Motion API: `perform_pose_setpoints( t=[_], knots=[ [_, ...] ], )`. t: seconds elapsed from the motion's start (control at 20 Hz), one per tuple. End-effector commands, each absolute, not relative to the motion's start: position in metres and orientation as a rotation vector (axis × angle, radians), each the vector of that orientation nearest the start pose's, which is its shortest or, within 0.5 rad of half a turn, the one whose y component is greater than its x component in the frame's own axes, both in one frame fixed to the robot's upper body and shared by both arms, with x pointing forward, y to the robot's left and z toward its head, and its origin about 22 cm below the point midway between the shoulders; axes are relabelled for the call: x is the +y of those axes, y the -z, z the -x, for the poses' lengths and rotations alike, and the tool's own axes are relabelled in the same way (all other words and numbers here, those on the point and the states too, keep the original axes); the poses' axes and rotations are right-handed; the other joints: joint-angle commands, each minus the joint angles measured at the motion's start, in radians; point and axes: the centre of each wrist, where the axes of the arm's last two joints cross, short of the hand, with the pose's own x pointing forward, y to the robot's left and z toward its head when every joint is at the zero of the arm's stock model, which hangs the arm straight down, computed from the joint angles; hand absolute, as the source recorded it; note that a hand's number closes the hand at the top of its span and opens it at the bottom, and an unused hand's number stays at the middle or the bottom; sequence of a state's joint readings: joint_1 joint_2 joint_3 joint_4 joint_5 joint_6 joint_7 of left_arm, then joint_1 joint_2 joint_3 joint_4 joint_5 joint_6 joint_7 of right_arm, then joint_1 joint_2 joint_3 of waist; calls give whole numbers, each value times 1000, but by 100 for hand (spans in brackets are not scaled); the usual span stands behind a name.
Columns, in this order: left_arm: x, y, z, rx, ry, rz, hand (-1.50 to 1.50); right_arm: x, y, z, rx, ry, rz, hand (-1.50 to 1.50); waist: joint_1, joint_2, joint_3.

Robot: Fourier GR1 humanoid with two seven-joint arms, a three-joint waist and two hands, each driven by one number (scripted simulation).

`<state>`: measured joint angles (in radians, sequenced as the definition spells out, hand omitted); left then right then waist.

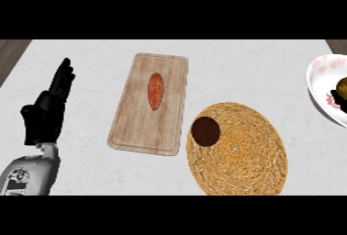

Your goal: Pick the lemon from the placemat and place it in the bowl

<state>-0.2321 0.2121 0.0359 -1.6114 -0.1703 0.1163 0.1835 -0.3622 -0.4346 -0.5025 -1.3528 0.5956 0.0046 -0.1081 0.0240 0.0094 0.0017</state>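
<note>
One hand visible on my feed, lemon already at the bowl.
My left hand rests open at the counter's left edge, fingers straight up, holding nothing. I see the yellowish lemon in the white bowl at far right; the woven placemat carries a dark round object, beside a wooden cutting board.

The bowl is cut off by the right edge, so only its left part shows. Inside it, a dark yellowish thing is also cut; what it is cannot be told.
</note>
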Motion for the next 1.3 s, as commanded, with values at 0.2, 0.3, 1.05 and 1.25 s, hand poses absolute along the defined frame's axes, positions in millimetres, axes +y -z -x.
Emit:
perform_pose_setpoints(
  t=[0.2,0.3,1.05,1.25],
  knots=[
    [266,-87,-296,-1670,174,-354,0,-467,-87,-326,-1520,-420,1284,150,18,9,2],
    [246,-92,-294,-1689,193,-340,0,-464,-79,-338,-1502,-390,1300,150,31,11,3],
    [248,-89,-298,-1689,200,-344,0,-493,-64,-334,-1666,-182,850,-150,34,19,7],
    [257,-87,-293,-1681,183,-343,0,-506,-74,-329,-1694,-85,854,-150,31,14,5]
  ],
)
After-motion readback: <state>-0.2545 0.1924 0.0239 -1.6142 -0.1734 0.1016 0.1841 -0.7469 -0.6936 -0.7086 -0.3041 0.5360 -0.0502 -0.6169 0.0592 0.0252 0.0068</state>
